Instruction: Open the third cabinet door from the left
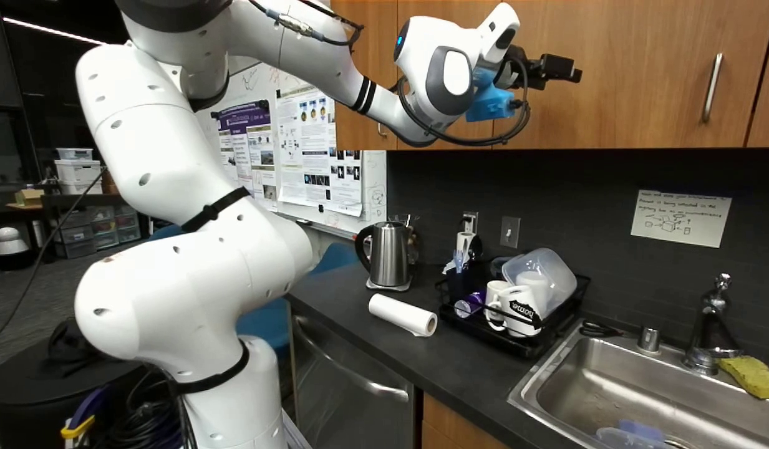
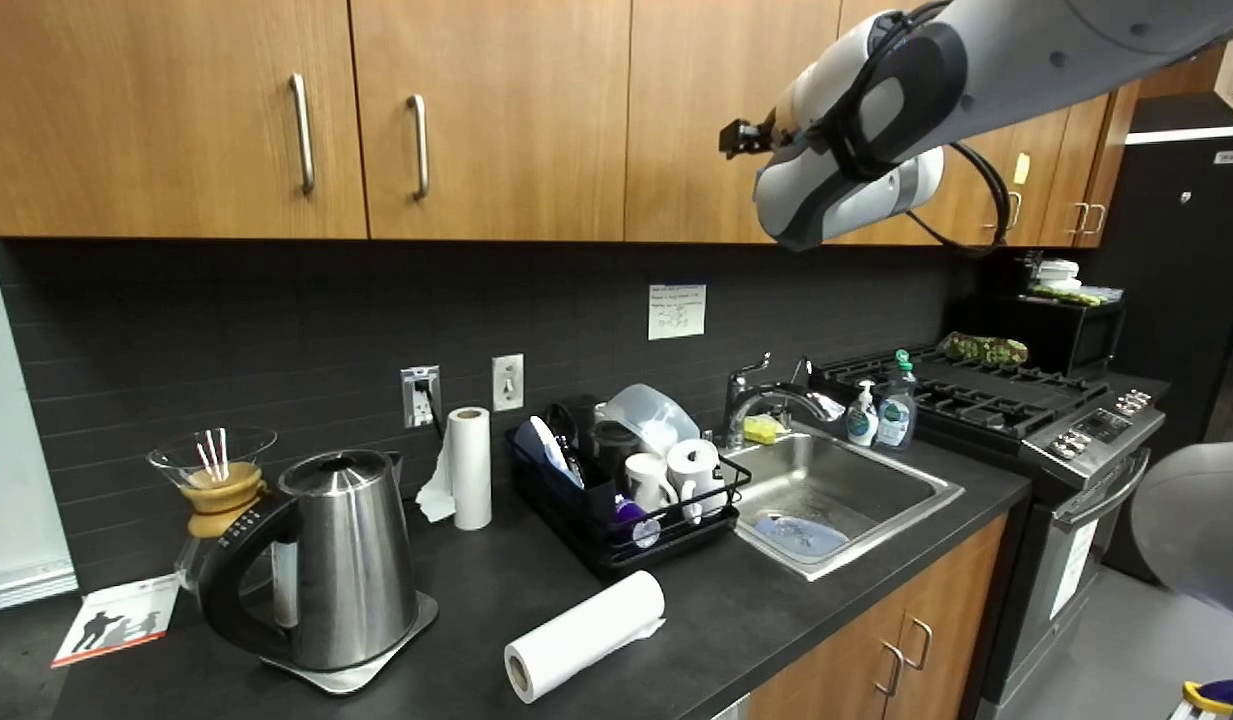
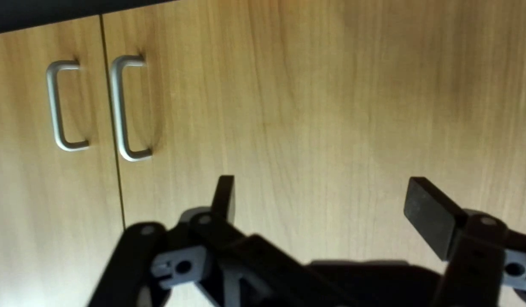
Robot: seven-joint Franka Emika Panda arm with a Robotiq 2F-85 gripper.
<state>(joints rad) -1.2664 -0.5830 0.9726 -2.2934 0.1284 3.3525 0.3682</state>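
Observation:
The third cabinet door from the left is a wood-grain upper door, lying flush with its neighbours. Its vertical metal handle sits near the door's lower right corner. My gripper is held in front of this door, to the left of the handle. In the wrist view, which looks upside down, the same handle appears at upper left, away from the spread fingers. Only door surface shows between them, so the gripper is open and holds nothing. The arm hides the third handle in an exterior view where the gripper points left.
A neighbouring door's handle stands close beside the third one. Two more handled doors are on the left. Below are a dish rack, a paper roll, a kettle, a sink and a faucet.

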